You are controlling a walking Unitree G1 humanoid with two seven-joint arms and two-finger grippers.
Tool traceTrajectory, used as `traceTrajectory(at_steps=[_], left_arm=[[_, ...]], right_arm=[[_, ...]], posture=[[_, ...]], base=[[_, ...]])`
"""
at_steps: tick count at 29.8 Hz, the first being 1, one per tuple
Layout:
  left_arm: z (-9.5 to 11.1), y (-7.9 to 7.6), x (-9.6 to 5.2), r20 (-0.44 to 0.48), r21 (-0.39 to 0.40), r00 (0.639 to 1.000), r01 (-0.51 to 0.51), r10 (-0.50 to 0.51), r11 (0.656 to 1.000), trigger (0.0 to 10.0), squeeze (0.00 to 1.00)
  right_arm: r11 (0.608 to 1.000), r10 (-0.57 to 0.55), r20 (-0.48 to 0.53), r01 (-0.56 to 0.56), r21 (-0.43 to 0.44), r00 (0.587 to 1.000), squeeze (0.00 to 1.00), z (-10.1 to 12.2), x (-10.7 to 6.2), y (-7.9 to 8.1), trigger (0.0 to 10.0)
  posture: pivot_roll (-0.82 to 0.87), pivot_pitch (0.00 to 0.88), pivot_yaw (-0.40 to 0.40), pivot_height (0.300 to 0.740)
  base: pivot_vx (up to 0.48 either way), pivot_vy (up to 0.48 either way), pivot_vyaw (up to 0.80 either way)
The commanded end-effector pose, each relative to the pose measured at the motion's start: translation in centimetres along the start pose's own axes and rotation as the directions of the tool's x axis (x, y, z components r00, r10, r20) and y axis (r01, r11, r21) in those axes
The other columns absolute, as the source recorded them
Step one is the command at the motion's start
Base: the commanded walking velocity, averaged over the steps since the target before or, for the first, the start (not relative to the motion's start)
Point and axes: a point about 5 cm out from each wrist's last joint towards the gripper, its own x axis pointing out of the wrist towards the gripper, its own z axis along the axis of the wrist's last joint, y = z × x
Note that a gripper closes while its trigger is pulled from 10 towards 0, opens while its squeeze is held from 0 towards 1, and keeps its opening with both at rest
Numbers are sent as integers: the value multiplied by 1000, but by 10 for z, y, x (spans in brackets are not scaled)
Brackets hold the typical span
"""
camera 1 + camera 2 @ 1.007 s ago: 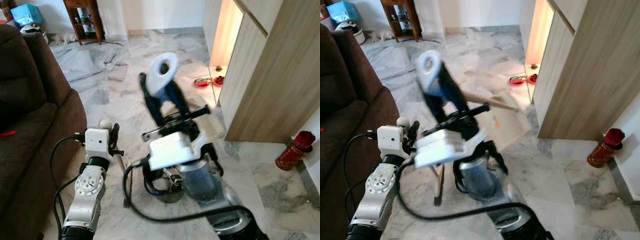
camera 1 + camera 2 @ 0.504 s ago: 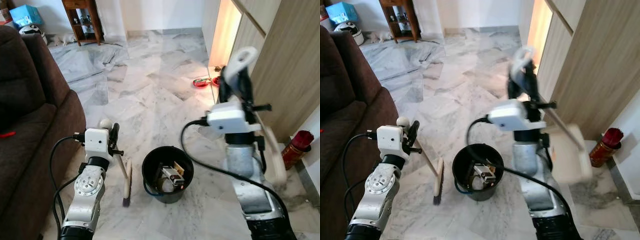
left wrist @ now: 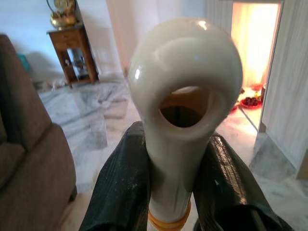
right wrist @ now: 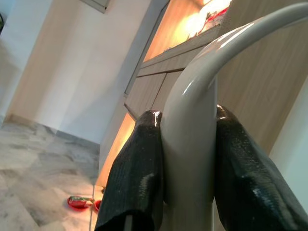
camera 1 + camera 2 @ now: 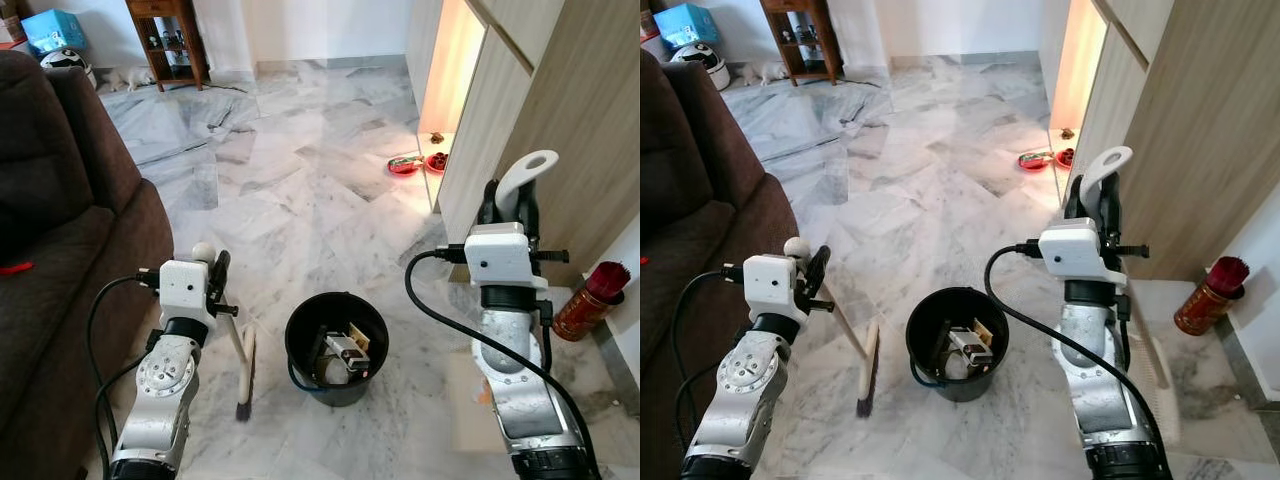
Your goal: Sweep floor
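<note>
Left wrist view puts us right on the left tool (image 3: 175, 192), both black fingers (image 3: 118, 192) clamped on the cream handle of the broom (image 3: 185, 96); the looped end with its hanging hole looms large, and an orange band sits low on the shaft. The head views show what that close-up can't: the broom slants down from the left tool (image 5: 212, 275) to the marble floor (image 5: 300, 190), its dark bristle head touching the tiles just beside the black bucket (image 5: 336, 345). Scraps lie inside the bucket. Over on the right wrist view, the right tool (image 4: 187, 173) has its fingers pressed tight against a curved cream dustpan handle (image 4: 202, 106), wood cabinet (image 4: 159, 91) behind. From the head, that handle's loop stands up above the right tool (image 5: 1095, 205), and the pale pan itself can be faintly made out low on the floor beside the right arm. A brown sofa (image 5: 60, 220) borders the left, red pet bowls (image 5: 405, 165) sit by the lit cabinet opening, and a red canister (image 5: 590, 300) stands at the right.
</note>
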Motion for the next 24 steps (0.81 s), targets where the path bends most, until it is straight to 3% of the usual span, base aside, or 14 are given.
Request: traceTrajectory(at_steps=[1, 3, 6, 17, 24], left_arm=[[11, 4, 0, 46, -10, 999, -11, 12, 1000, 10000, 0], [8, 6, 2, 41, 14, 999, -23, 22, 1000, 10000, 0], [12, 5, 8, 55, 10, 998, -26, 26, 1000, 10000, 0], [11, 2, 4, 45, 15, 999, 2, -3, 1000, 10000, 0], [8, 0, 4, 31, 13, 1000, 3, -3, 1000, 10000, 0]], right_arm=[[999, -17, 4, 16, 30, 1000, 0, -1, -1, -3, 10000], [992, -34, -70, 42, 121, 997, 0, -13, -4, -6, 10000], [981, -84, -128, 105, 165, 988, 0, -21, -5, -13, 10000], [980, -109, -147, 131, 148, 983, 0, -37, -3, -31, 10000], [972, -80, -157, 113, 208, 984, 0, -39, -5, -22, 10000]], posture=[[38, 87, 79, 740], [46, 92, 76, 740], [44, 92, 77, 740], [43, 95, 79, 740], [41, 101, 79, 740]], base=[[0, 0, 0], [0, 0, 0], [0, 0, 0], [0, 0, 0], [0, 0, 0]])
